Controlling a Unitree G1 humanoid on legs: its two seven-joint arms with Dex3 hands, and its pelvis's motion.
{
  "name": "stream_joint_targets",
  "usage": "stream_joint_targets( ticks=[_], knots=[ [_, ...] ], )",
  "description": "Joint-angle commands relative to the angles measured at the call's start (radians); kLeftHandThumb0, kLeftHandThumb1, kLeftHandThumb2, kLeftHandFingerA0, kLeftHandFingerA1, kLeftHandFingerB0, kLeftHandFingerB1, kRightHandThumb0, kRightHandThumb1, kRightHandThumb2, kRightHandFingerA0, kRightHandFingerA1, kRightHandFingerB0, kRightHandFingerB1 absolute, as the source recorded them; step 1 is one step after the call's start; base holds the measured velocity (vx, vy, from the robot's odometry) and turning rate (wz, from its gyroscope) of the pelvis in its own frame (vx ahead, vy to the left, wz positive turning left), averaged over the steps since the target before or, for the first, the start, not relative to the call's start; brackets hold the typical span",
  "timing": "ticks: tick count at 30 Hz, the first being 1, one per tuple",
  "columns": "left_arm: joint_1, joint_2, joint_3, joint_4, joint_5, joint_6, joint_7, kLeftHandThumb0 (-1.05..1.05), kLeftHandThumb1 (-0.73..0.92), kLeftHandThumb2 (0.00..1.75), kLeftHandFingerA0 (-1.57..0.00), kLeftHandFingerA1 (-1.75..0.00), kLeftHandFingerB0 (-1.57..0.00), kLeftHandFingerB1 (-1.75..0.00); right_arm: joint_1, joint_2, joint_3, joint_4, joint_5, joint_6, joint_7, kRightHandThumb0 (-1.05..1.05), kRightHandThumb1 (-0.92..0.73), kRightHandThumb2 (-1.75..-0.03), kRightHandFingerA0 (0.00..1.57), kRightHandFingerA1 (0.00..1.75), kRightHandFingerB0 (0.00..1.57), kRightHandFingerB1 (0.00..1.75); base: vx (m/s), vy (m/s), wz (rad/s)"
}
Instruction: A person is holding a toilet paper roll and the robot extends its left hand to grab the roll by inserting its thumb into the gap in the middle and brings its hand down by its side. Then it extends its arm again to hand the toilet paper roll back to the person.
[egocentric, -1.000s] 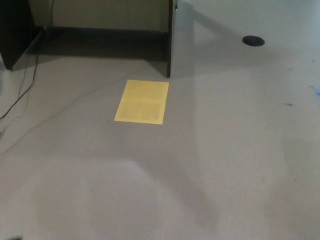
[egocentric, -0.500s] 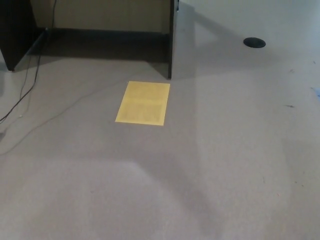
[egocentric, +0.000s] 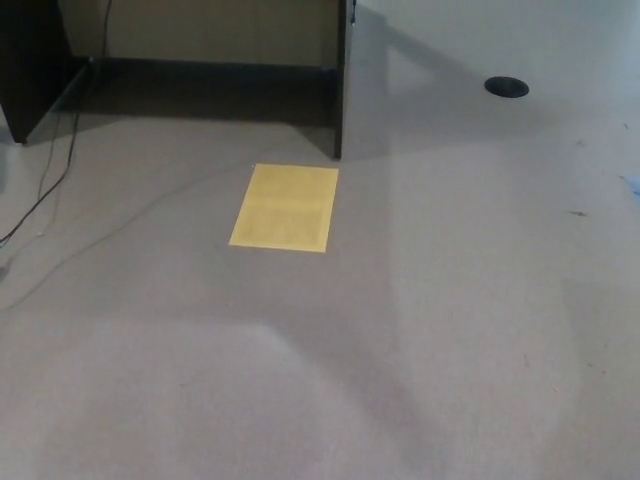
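You see mostly floor (egocentric: 300, 380): yellow sheet (egocentric: 284, 207) lying flat, cable (egocentric: 45, 185) at left, dark disc (egocentric: 506, 86) far right. Neither hand shows, so fingers can't be judged.

**Floor and furnishings in view**

A grey carpeted floor (egocentric: 300, 380) is seen across most of the head view. A yellow sheet of paper (egocentric: 284, 207) is laid flat on it, just in front of a dark upright panel (egocentric: 340, 80). A black round disc (egocentric: 506, 87) is set at upper right. A thin cable (egocentric: 50, 170) is trailed along the left, beside a dark cabinet (egocentric: 30, 60).
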Motion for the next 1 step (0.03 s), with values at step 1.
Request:
stream_joint_targets(
  ticks=[1],
  knots=[
    [-0.008, 0.014, -0.012, 0.031, 0.006, -0.054, 0.021, -0.3, 0.46, 0.54, -0.22, -0.39, -0.19, -0.28, 0.016, -0.021, -0.008, 0.009, 0.01, 0.006, -0.011, -0.38, -0.71, -0.62, 0.74, 0.58, 0.56, 0.44, 0.0, 0.0, 0.0]
  ],
)
